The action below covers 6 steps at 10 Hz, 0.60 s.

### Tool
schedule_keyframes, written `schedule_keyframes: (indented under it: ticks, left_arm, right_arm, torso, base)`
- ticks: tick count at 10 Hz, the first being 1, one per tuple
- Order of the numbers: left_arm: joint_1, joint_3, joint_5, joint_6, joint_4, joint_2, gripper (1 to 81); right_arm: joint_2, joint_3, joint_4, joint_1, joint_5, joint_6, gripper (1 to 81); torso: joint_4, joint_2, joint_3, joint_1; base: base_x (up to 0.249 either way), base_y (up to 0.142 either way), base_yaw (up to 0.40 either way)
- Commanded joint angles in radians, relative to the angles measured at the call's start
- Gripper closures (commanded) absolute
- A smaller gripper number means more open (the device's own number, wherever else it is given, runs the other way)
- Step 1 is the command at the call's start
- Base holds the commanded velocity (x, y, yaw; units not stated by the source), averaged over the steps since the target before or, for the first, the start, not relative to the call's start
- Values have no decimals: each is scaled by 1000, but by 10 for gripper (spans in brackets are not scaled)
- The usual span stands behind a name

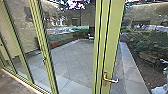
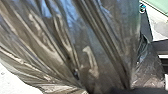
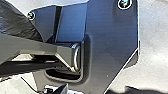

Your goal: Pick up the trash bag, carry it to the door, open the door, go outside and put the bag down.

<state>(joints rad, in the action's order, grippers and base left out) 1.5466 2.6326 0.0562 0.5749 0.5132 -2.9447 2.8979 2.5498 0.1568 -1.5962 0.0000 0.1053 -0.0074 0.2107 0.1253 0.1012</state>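
Observation:
In the head view, a green-framed glass door (image 1: 113, 42) stands upright ahead, with a metal lever handle (image 1: 111, 80) low on its frame. I cannot tell whether this door is ajar. The dark, shiny trash bag (image 2: 100, 42) looms large in the left wrist view, its folds drawn together toward my left gripper (image 2: 112, 90), which is shut on it. Part of the same dark bag (image 3: 17, 22) also shows in the right wrist view, beyond the jointed bar.
More green-framed glass panels (image 1: 42, 45) run along the left. Outside lie a paved yard (image 1: 72, 60), a pale stone edging (image 1: 132, 72) and bushes (image 1: 147, 45) to the right. A strip of indoor floor (image 1: 10, 83) shows at the lower left.

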Motion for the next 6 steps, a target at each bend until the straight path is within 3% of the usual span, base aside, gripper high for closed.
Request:
schedule_keyframes:
  ticks: [1, 6]
  left_arm:
    - [-44, -20, 86, 0, 2, 22, 811]
    - [-39, -180, 94, -4, 5, 133, 811]
  right_arm:
    - [-72, -114, -5, 31, -60, 1, 10]
    - [-319, -520, -5, 32, -55, 7, 10]
  torso:
    - [0, 0, 0, 0]
    - [0, 0, 0, 0]
  base:
    - [0, 0, 0]
    - [0, 0, 0]
